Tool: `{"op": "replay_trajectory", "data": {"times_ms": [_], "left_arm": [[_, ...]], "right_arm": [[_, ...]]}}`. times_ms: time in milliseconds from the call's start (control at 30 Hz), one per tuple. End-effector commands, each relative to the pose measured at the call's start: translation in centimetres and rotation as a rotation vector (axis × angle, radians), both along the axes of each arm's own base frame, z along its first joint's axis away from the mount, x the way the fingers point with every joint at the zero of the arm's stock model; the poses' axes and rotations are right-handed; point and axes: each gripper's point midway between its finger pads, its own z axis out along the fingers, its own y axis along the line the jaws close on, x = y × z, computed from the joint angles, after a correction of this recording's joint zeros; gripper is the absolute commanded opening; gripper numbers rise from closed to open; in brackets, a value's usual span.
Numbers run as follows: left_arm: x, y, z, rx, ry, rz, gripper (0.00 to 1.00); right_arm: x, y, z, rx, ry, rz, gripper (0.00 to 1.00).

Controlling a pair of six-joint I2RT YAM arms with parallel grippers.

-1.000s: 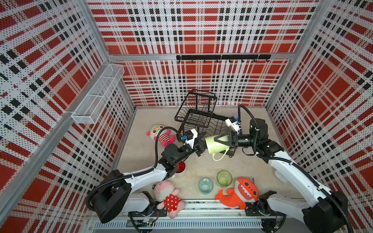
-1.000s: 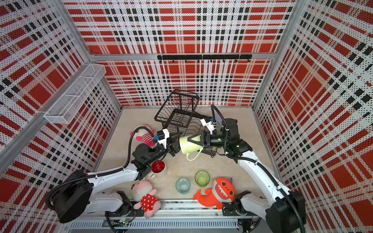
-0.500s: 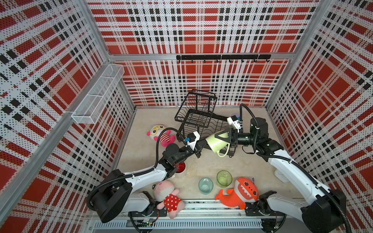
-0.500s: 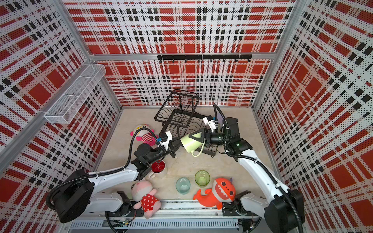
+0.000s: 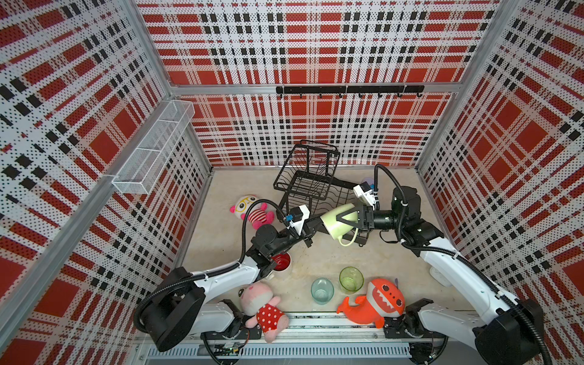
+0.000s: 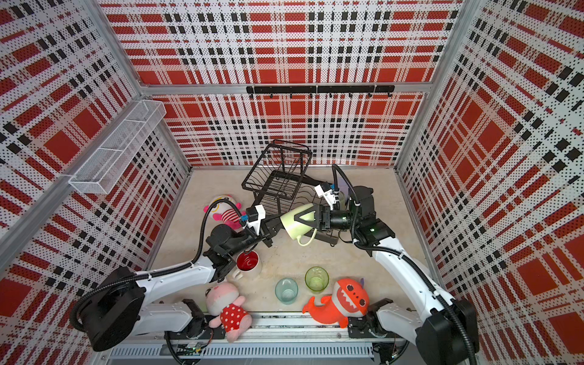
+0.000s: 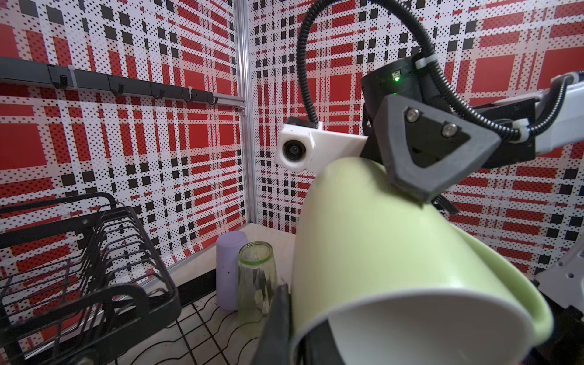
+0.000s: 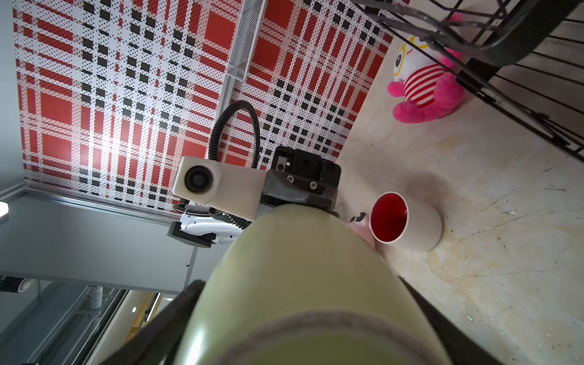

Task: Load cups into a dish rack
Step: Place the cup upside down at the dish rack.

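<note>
Closest to the arm bases, a pink plush in a red dotted dress (image 5: 262,308) and an orange shark plush (image 5: 376,303) lie at the front edge of the table (image 5: 316,256). Just past them the teal glass (image 5: 321,290) and the short green glass (image 5: 350,278) stand upright, just beside each other. The white mug with red inside (image 5: 281,262) stands further left, partly tucked under my left arm.

Mid-table, the pale green mug (image 5: 331,232) hangs in the air, tipped on its side with its mouth to the left and its handle dangling. My left tool (image 5: 313,228) is pressed together on the mug's rim. My right tool (image 5: 340,219) is spread wide over the base end, fingers against the mug's sides. So the mug sits just above the near edge of the dish rack (image 5: 301,181), not in it.

A pink striped plush (image 5: 256,211) lies left of the rack. The lilac tumbler (image 7: 229,268) and tall green glass (image 7: 256,284) stand upright together at the lower tier's far right corner, seemingly on its wire floor. Furthest out are the black hook rail (image 5: 347,89) on the back wall and the white mesh shelf (image 5: 155,148) on the left wall.
</note>
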Motion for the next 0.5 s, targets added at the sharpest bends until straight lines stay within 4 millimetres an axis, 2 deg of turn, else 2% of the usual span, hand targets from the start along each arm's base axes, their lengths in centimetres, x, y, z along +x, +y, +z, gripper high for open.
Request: {"op": "replay_trajectory", "data": {"times_ms": [0, 233, 467], "left_arm": [[0.0, 0.9, 2.8, -0.067, -0.073, 0.019, 0.0], [-0.2, 0.4, 2.6, -0.031, -0.11, 0.025, 0.0], [0.0, -0.8, 1.6, 0.067, -0.153, 0.072, 0.0]], "right_arm": [[-2.3, 0.2, 2.0, 0.046, -0.078, 0.089, 0.94], [-2.1, 0.4, 1.6, 0.03, -0.046, 0.097, 0.92], [-2.0, 0.5, 1.2, 0.017, -0.028, 0.096, 0.89]]}}
